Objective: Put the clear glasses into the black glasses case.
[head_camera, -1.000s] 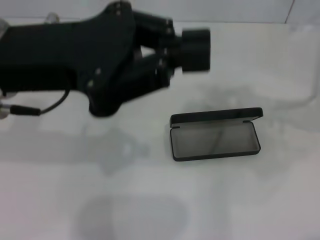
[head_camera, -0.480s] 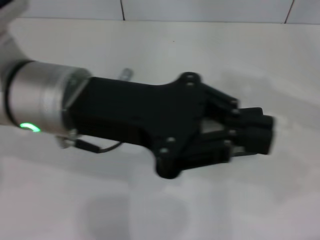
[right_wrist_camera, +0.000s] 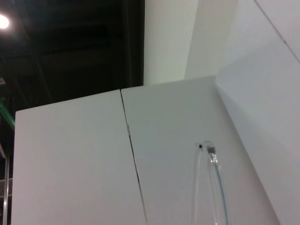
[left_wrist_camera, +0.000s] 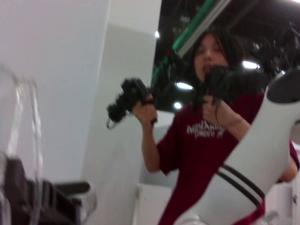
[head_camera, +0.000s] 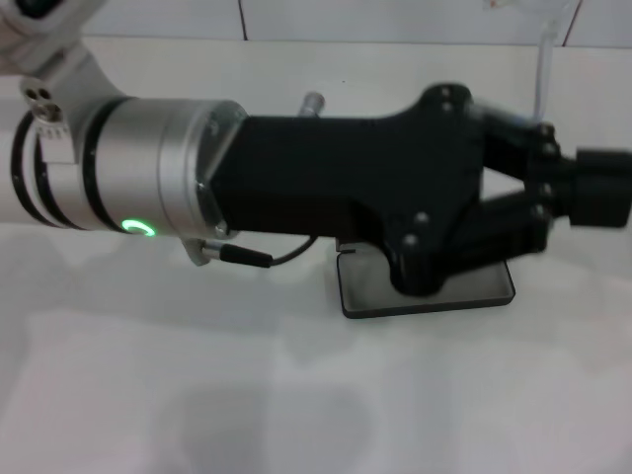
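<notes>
Above the open black glasses case (head_camera: 427, 296), the left gripper (head_camera: 602, 188), fingers seemingly pressed together, is empty; the right one carries clear glasses (head_camera: 541, 74), light, slippery, fragile, best held by the frame.

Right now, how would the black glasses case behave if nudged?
The black glasses case looks rigid, so it should keep its shape. It lies flat and low, so tipping seems unlikely; on the smooth white table it would probably slide.
</notes>
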